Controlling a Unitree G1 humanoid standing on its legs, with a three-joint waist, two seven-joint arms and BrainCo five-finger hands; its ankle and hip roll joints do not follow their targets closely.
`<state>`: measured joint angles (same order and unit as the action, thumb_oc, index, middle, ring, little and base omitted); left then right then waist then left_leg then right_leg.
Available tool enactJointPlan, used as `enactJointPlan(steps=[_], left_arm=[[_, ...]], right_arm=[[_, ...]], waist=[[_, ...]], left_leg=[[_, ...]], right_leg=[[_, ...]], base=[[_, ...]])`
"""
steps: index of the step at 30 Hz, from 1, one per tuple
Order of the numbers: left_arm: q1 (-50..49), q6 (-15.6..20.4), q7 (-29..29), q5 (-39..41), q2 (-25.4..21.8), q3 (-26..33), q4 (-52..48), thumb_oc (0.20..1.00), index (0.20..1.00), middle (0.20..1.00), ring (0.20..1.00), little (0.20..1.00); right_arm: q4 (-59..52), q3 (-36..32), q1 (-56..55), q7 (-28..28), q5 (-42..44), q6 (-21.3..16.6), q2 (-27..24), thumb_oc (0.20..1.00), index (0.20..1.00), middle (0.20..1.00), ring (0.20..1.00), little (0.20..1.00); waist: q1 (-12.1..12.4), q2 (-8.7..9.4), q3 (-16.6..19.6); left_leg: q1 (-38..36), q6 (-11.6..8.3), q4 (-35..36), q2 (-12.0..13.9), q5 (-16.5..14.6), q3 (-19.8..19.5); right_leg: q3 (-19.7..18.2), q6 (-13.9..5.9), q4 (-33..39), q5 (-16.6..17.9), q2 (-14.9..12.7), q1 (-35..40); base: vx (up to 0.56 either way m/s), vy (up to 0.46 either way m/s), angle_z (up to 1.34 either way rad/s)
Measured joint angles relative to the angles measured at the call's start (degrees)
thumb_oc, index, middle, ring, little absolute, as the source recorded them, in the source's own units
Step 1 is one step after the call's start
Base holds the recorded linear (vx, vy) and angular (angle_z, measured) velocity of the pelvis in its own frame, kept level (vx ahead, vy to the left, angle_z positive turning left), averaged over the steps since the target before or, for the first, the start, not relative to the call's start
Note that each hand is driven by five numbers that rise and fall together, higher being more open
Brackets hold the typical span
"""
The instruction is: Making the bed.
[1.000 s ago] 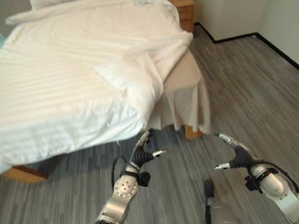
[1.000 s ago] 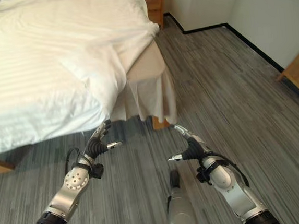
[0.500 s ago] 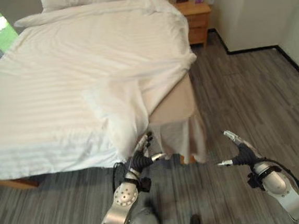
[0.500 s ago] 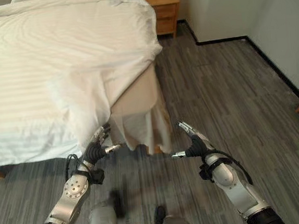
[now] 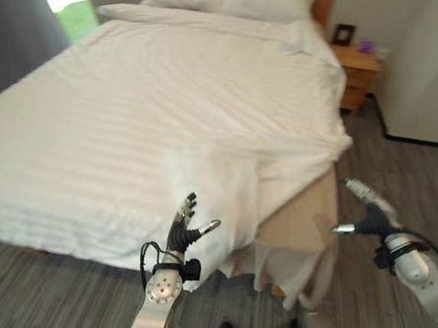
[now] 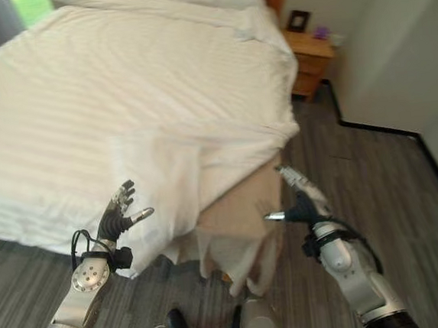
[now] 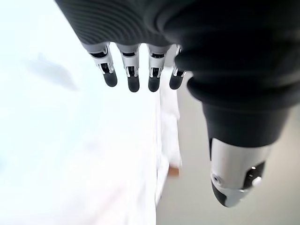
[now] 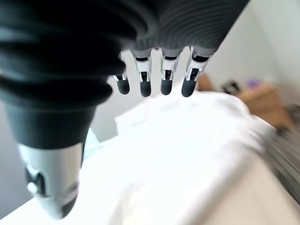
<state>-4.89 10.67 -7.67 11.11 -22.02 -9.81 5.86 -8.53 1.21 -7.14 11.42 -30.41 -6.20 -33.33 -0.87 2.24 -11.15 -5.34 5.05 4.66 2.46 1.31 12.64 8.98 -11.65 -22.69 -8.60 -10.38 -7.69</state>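
Duvet [image 5: 161, 115] covers most of the bed [image 6: 242, 208], but its near corner lies folded back — mattress bare there. Left hand [image 5: 185, 230] and right hand [image 5: 365, 214] hover spread, empty.

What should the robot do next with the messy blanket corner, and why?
Probably reach the open right robot hand forward to the folded-back duvet corner and grip it. That corner leaves the tan mattress bare, and neither it nor the left robot hand holds anything.
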Motion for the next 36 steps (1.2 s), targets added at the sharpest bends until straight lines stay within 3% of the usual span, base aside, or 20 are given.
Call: enactJointPlan(steps=[1, 2, 3, 6, 8, 10, 11, 12, 14, 15, 16, 21, 24, 26, 31, 33, 34, 36], left_arm=[[0.78, 0.28, 0.12, 0.02, 0.57, -1.15, -0.47, 1.0, 1.0, 1.0, 1.0, 1.0], [0.23, 0.62, 0.23, 0.01, 0.11, -1.2, -0.85, 1.0, 1.0, 1.0, 1.0, 1.0], [-0.63, 0.7, 0.32, 0.02, -0.39, -1.03, -0.46, 1.0, 1.0, 1.0, 1.0, 1.0], [-4.14, 0.04, 1.21, 0.04, -0.45, -1.0, 1.34, 1.0, 1.0, 1.0, 1.0, 1.0], [-5.9, 0.12, 1.48, 0.03, -0.61, -0.78, 1.66, 1.0, 1.0, 1.0, 1.0, 1.0], [-7.63, 0.25, 1.37, 0.05, 0.12, 1.46, 3.68, 1.0, 1.0, 1.0, 1.0, 1.0], [-7.76, -0.06, 1.28, 0.05, 0.27, 1.96, 4.38, 1.0, 1.0, 1.0, 1.0, 1.0], [-7.91, -0.01, 1.26, 0.05, 0.51, 2.5, 4.65, 1.0, 1.0, 1.0, 1.0, 1.0], [-8.31, 0.05, 1.36, 0.09, 0.74, 4.24, 5.88, 1.0, 1.0, 1.0, 1.0, 1.0], [-7.31, -0.37, 1.55, 0.68, 0.82, 4.33, 8.31, 1.0, 1.0, 1.0, 1.0, 1.0], [-6.14, -0.45, 1.78, 2.1, 0.38, 4.19, 8.27, 1.0, 1.0, 1.0, 1.0, 1.0], [-7.84, -1.09, 1.86, 4.17, -0.96, 4.56, 8.33, 1.0, 1.0, 1.0, 1.0, 1.0], [-6.87, -1.21, 2.89, 4.46, -1.74, 2.39, 8.47, 1.0, 1.0, 1.0, 1.0, 1.0], [-5.69, -1.21, 3.8, 4.53, -2.92, 0.9, 8.51, 1.0, 1.0, 1.0, 1.0, 1.0], [-4.82, -1.2, 5.44, 6.24, -4.21, 0.62, 8.63, 1.0, 1.0, 1.0, 1.0, 1.0], [-4.68, -1.21, 6.39, 6.66, -4.8, 0.53, 8.64, 1.0, 1.0, 1.0, 1.0, 1.0], [-4.67, -1.21, 6.86, 6.66, -4.8, 0.48, 8.64, 1.0, 1.0, 1.0, 1.0, 1.0], [-3.69, -1.21, 8.03, 6.68, -4.68, -0.54, 8.92, 1.0, 1.0, 1.0, 1.0, 1.0]], right_arm=[[-0.8, -1.22, -1.45, 1.88, -2.24, 0.14, 0.09, 1.0, 1.0, 1.0, 1.0, 1.0], [-0.43, -0.87, -0.34, 1.91, -3.14, -0.06, -0.25, 1.0, 1.0, 1.0, 1.0, 1.0], [0.62, -0.22, 1.42, 1.94, -3.43, -0.19, -0.2, 1.0, 1.0, 1.0, 1.0, 1.0], [1.91, -0.4, 6.99, 2.27, -3.42, 0.33, 0.12, 1.0, 1.0, 1.0, 1.0, 1.0], [2.4, 0.29, 7.79, 2.41, -3.39, 0.76, 0.14, 1.0, 1.0, 1.0, 1.0, 1.0], [6.19, 4.89, 13.62, 2.94, -3.28, 0.87, 0.02, 1.0, 1.0, 1.0, 1.0, 1.0], [9.24, 8.01, 17.96, 3.02, -3.19, 0.87, 0.76, 1.0, 1.0, 1.0, 1.0, 1.0], [10.14, 9.81, 19.31, 2.98, -3.04, 0.81, 0.78, 1.0, 1.0, 1.0, 1.0, 1.0], [15.2, 12.77, 23.6, 3.31, -1.64, 0.77, 1.46, 1.0, 1.0, 1.0, 1.0, 1.0], [23.73, 16.45, 28.75, 3.59, 1.13, 1.95, 1.84, 1.0, 1.0, 1.0, 1.0, 1.0], [29.47, 16.91, 30.49, 3.45, 2.98, 3.27, 1.91, 1.0, 1.0, 1.0, 1.0, 1.0], [42.75, 20.22, 35.16, 3.37, 6.95, 4.41, 5.15, 1.0, 1.0, 1.0, 1.0, 1.0], [63.33, 23.17, 42.16, 3.88, 11.43, 5.12, 10.29, 1.0, 1.0, 1.0, 1.0, 1.0], [71.01, 23.19, 44.3, 4.09, 13.73, 5.14, 11.8, 1.0, 1.0, 1.0, 1.0, 1.0], [81.69, 22.6, 46.36, 4.88, 15.71, 5.12, 11.68, 1.0, 1.0, 1.0, 1.0, 1.0], [83.5, 18.99, 46.35, 5.94, 15.85, 4.56, 11.58, 0.401, 0.401, 0.401, 0.401, 0.401], [83.62, 17.66, 46.41, 6.37, 16.4, 4.46, 11.2, 0.2, 0.2, 0.2, 0.2, 0.2], [81.59, 15.95, 46.49, 5.87, 19.97, 4.17, 8.18, 0.2, 0.2, 0.2, 0.2, 0.2]], waist=[[-2.98, 0.03, 0.78], [-0.89, 1.54, 0.79], [1.19, 2.83, 0.8], [1.5, 2.1, 0.93], [2.02, 2.46, 1.11], [2.28, 3.99, 2.19], [4.13, 4.46, 3.01], [6.17, 4.49, 3.47], [7.16, 4.93, 3.59], [7.35, 5.32, 4.34], [9.33, 5.98, 4.67], [12.98, 5.91, 4.55], [14.12, 5.57, 4.16], [15.72, 5.24, 3.73], [17.28, 2.17, 1.62], [17.37, 1.33, 1.07], [17.33, 0.95, 0.89], [16.5, -0.09, 0.51]], left_leg=[[3.3, -1.52, -2.26, 0.86, -0.04, -8.46], [3.08, -2.08, -1.41, 0.14, 0.34, -8.69], [2.96, -3.05, -0.87, -0.48, 0.85, -8.4], [2.6, -2.89, -0.55, 1.17, 1.39, -6.24], [1.31, -2.7, 0.18, 2.05, 1.65, -4.77], [0.58, -4.76, 0.01, 2.13, 0.54, -5.2], [1.08, -7.32, 0.66, 1.89, 1.6, -5.59], [1.0, -7.32, 0.67, 0.99, 1.6, -5.6], [1.53, -7.4, 0.56, 0.02, 1.53, -6.65], [2.17, -7.42, 0.76, -0.61, 1.57, -7.41], [3.43, -7.3, 0.97, -1.12, 1.79, -8.79], [6.2, -6.51, 0.67, -2.66, 3.59, -12.04], [6.9, -6.4, 0.66, -3.18, 4.03, -13.5], [8.13, -6.46, 0.66, -3.19, 4.49, -13.97], [9.83, -6.33, 0.66, -3.84, 5.58, -16.21], [10.1, -6.38, 0.67, -4.03, 5.7, -16.63], [10.12, -6.45, 0.67, -4.15, 5.65, -16.66], [10.33, -6.6, 0.67, -4.6, 5.5, -16.56]], right_leg=[[-7.86, 2.73, 13.03, 1.55, 4.94, 7.46], [-8.32, 3.49, 16.86, 6.55, 4.58, 9.98], [-8.47, 4.1, 18.59, 4.41, 4.16, 11.49], [-4.51, 3.87, 21.21, 4.18, 5.99, 14.36], [-3.83, 3.84, 22.19, 4.17, 6.75, 16.8], [-2.6, 3.98, 25.25, 3.87, 6.92, 18.88], [-1.94, 4.25, 26.51, 3.9, 6.75, 18.91], [-1.54, 4.26, 26.72, 3.9, 5.91, 19.21], [-0.16, 4.24, 27.88, 3.87, 5.12, 20.21], [1.52, 4.24, 28.42, 3.93, 4.9, 20.46], [2.9, 4.05, 28.41, 3.85, 4.31, 19.81], [5.81, 3.85, 28.41, 3.97, 3.51, 18.94], [7.49, 3.64, 28.42, 3.9, 3.32, 18.73], [7.99, 3.57, 28.43, 3.93, 3.42, 17.58], [10.22, 3.25, 28.45, 4.2, 3.28, 16.99], [10.87, 3.18, 28.46, 4.24, 3.18, 16.95], [10.95, 3.15, 28.49, 4.27, 3.04, 16.93], [11.11, 3.04, 28.49, 4.44, 2.47, 16.51]], base=[[0.29, -0.238, 2.96], [0.18, -0.177, 2.22], [0.08, -0.077, 0.43], [0.1, -0.062, 0.67], [0.13, -0.074, 0.33], [0.09, -0.029, 0.12], [0.17, -0.047, 0.14], [0.15, -0.046, 0.26], [0.1, -0.04, 0.18], [0.05, -0.052, 0.6], [0.04, -0.048, 0.64], [0.01, -0.039, 0.4], [-0.02, -0.03, 0.29], [-0.04, -0.002, 0.2], [-0.03, 0.016, 0.23], [-0.05, 0.08, 0.11], [-0.11, 0.193, 0.06], [-0.12, 0.226, 0.02]])
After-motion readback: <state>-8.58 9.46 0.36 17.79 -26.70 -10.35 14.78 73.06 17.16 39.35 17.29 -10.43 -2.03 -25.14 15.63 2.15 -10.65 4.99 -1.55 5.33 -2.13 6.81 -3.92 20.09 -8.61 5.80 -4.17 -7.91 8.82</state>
